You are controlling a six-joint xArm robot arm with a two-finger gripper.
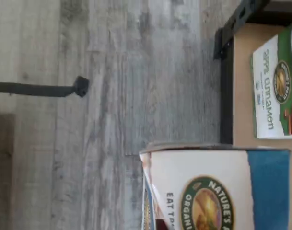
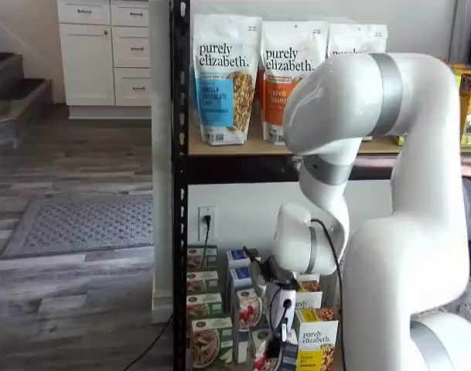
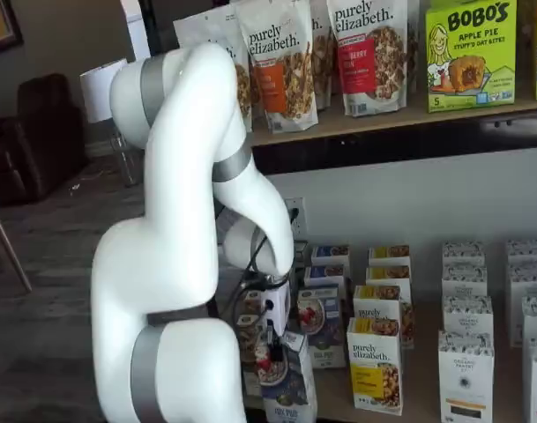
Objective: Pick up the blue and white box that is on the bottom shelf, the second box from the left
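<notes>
We see the gripper (image 3: pixel 270 342) hanging low at the front of the bottom shelf (image 3: pixel 409 398), its white body pointing down below the bent white arm (image 3: pixel 189 264). The blue and white box (image 3: pixel 286 383) sits right under it, tilted and pulled out in front of the rows of other boxes. The black fingers reach down onto the top of this box and seem closed on it, though the contact itself is small and partly hidden, so we cannot tell this for sure.

In a shelf view the same gripper (image 2: pixel 280 321) shows with a dark cable beside it, and the blue and white box (image 2: pixel 275 357) appears only at the lower edge, mostly cut off.

In the wrist view the blue and white box (image 1: pixel 217 189) fills the near part of the picture, turned on its side, with its white band, blue field and a round green logo. Beyond it a green box (image 1: pixel 277 91) stands on a tan board (image 1: pixel 241 86), with grey wood floor (image 1: pixel 112 120) beside the rack.

Behind the held box, further blue boxes (image 3: pixel 319 322) stand in a row, and yellow and white boxes (image 3: pixel 376 363) stand to their right.
</notes>
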